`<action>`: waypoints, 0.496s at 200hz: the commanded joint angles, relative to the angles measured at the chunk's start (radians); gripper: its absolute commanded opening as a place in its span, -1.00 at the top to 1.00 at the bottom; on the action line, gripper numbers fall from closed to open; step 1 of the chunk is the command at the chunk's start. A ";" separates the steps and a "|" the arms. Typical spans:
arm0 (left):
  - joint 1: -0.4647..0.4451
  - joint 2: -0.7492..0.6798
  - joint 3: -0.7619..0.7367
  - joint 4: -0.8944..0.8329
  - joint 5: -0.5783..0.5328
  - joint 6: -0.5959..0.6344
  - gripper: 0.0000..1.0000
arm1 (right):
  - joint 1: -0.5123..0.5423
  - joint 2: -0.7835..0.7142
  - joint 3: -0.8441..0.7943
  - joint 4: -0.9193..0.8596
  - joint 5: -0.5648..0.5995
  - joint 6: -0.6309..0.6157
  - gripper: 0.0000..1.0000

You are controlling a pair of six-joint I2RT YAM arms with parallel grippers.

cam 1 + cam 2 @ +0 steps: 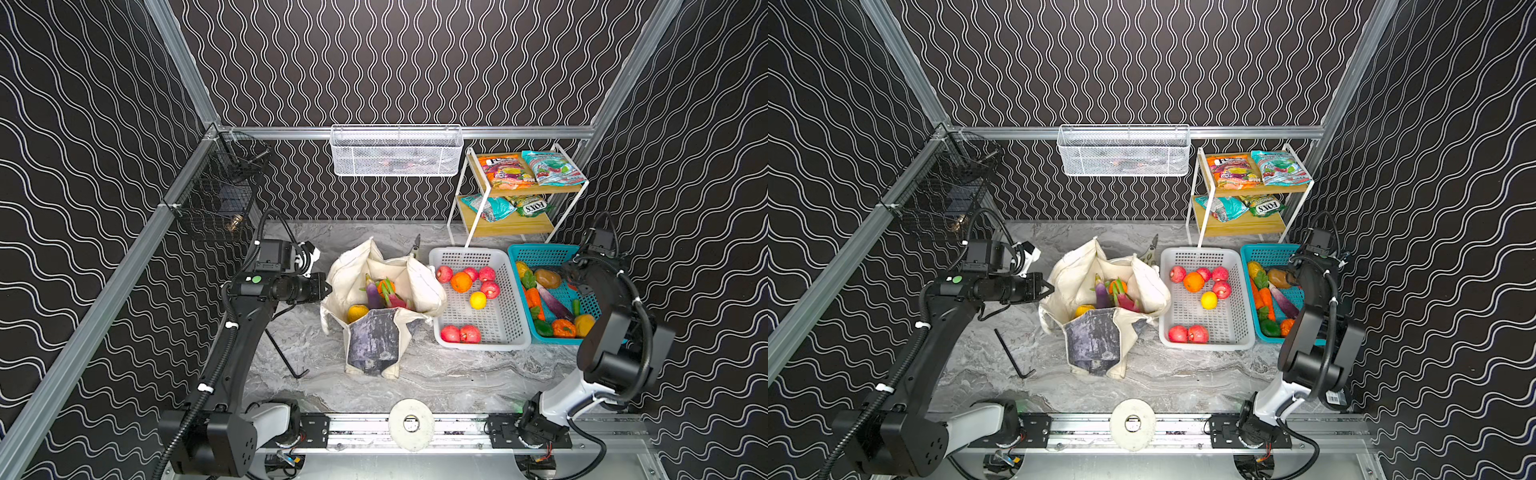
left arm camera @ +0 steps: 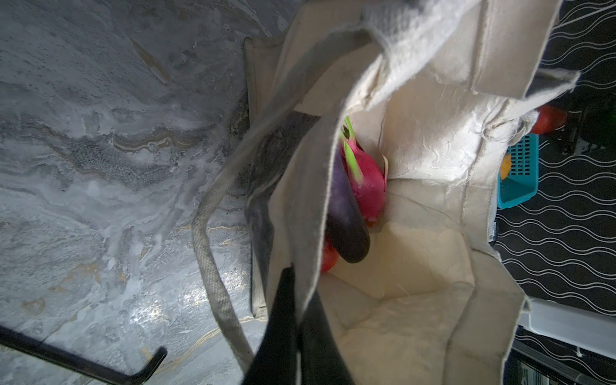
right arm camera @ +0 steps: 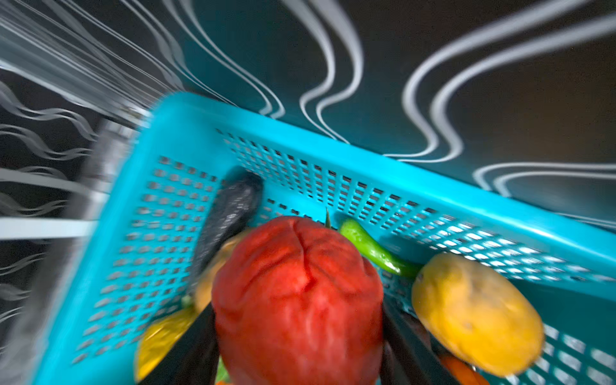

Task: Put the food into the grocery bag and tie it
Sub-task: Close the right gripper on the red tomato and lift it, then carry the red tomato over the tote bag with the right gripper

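At the near edge of the desk [image 1: 457,374] a white disc [image 1: 411,424] sits on the rail between the two arm bases. One black hex key [image 1: 286,357] lies towards the near left corner.

The grocery bag [image 1: 374,345] stands upright at the middle of the desk. Its mouth opens upward and its grey printed panel faces the near edge. The left gripper [image 1: 326,286] comes in slanting down from the left, and its fingers [image 2: 283,316] are pressed together on the canvas rim.

Four pieces show inside the bag. One purple eggplant [image 1: 372,296] leans with its long axis running near to far, stem end up and away. One pink dragon fruit [image 1: 392,299] lies beside it, green tips upward. One orange [image 1: 386,286] lies behind them, and one yellow fruit [image 1: 357,312] sits at the near left of the mouth.

Just right of the bag, the white basket [image 1: 505,332] holds six red apples [image 1: 450,333], a second orange [image 1: 461,282] and one lemon [image 1: 478,300].

Further right, the teal basket [image 1: 540,253] holds mixed vegetables, partly hidden by the arm. The right gripper [image 3: 300,340] hangs over it. Its two fingers pinch a red tomato [image 3: 296,286] from both sides, and the tomato's wrinkled end faces the wrist camera.

In the far right corner, a two-tier shelf rack [image 1: 523,224] carries four snack packets [image 1: 505,170], two on each tier. One white wire basket [image 1: 397,151] hangs at the back.
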 commanded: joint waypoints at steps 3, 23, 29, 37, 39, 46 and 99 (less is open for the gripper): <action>0.001 -0.012 -0.006 0.022 0.021 -0.011 1.00 | 0.020 -0.068 -0.008 -0.024 -0.063 0.024 -0.27; 0.001 -0.018 -0.002 0.014 0.020 -0.009 1.00 | 0.051 -0.123 0.002 -0.040 -0.115 0.039 -0.28; 0.001 -0.019 -0.001 0.013 0.019 -0.009 1.00 | 0.068 -0.138 0.010 -0.047 -0.121 0.040 -0.28; 0.002 -0.021 0.001 0.009 0.016 -0.008 1.00 | 0.096 -0.158 0.022 -0.063 -0.122 0.040 -0.28; 0.002 -0.020 0.001 0.008 0.015 -0.008 1.00 | 0.103 -0.162 0.025 -0.066 -0.122 0.041 -0.28; 0.001 -0.023 0.003 0.005 0.013 -0.008 1.00 | 0.132 -0.181 0.035 -0.079 -0.123 0.043 -0.28; 0.001 -0.034 0.004 0.003 0.009 -0.017 1.00 | 0.472 -0.333 0.114 -0.153 -0.059 0.038 -0.28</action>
